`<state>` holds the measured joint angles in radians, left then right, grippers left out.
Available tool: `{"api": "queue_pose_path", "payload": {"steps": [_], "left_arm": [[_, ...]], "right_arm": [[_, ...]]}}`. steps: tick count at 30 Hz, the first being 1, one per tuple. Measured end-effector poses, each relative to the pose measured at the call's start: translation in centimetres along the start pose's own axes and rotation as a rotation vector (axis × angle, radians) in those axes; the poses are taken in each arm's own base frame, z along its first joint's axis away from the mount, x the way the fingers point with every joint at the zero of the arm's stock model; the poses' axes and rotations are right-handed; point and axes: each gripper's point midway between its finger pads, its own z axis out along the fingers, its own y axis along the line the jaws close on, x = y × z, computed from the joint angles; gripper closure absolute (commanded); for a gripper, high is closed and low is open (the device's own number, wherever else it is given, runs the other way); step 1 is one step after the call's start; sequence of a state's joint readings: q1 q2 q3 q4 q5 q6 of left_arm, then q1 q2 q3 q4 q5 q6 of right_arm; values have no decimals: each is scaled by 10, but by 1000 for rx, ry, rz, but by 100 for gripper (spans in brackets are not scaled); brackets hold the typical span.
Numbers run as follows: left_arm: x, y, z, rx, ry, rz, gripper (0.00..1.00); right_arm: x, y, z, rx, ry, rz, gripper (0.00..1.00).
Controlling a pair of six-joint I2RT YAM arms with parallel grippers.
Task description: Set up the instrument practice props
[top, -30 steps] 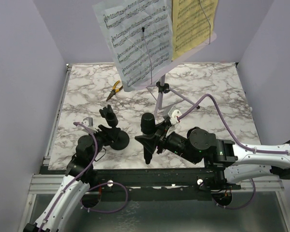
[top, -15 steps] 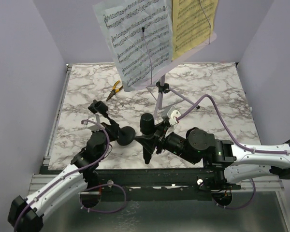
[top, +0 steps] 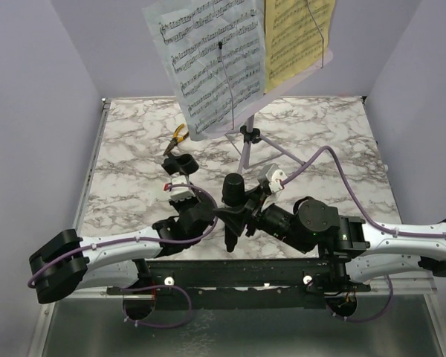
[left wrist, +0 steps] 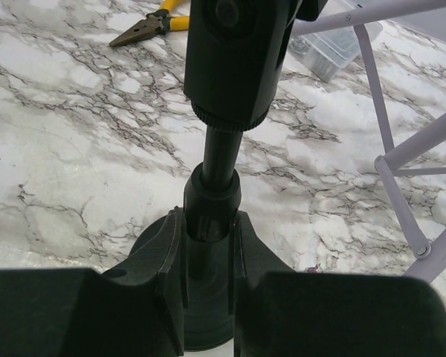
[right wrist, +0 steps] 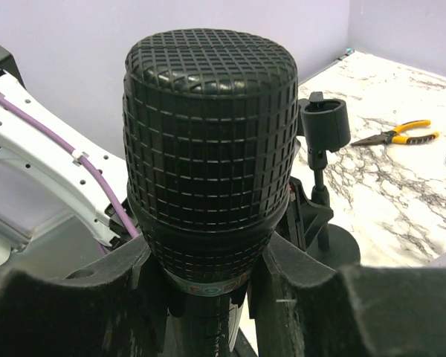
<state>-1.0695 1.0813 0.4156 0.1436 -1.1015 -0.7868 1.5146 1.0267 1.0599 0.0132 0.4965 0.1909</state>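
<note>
Black microphone [right wrist: 208, 134], grid-textured domed head, short black mic stand [left wrist: 212, 193], round base

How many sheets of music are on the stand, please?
2. A white page on the left of the music stand, a yellow page on its right. Others may hide behind them.

black microphone [right wrist: 208, 149] held just beside short black mic stand [left wrist: 212, 160].

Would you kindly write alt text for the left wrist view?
The left gripper clamps the short black mic stand midway up its post, well above the round base, on a marble table. Yellow-handled pliers lie beyond; lilac tripod legs stand at right.
</note>
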Motion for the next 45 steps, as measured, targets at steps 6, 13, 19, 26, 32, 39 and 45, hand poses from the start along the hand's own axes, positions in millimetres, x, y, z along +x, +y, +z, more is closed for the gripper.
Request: {"api": "queue_pose_path", "payload": {"steps": [6,13,19,26,32,39,45], "left_arm": [[3,-6,2,2,14,17,43],[24,-18,-10,107,152,23,13],[19,-33,-40,291,256,-112,13],[8,-47,-96,570,414,-313,17],[-49,-62,-146,812,426,-360,4],[-160,-90,-198,1080,264,-126,1],[-178,-102,-166,996,124,335,1]], "right_arm": [[0,-5,-3,16,-5,1,100],[1,-11,-8,37,-8,2,100],[2,-13,-8,43,-7,1,100],[0,-15,-9,55,-12,3,100],[-1,-17,-11,61,-16,5,100],[0,-18,-11,63,-15,4,100],[1,-18,-11,63,-10,6,100]]}}
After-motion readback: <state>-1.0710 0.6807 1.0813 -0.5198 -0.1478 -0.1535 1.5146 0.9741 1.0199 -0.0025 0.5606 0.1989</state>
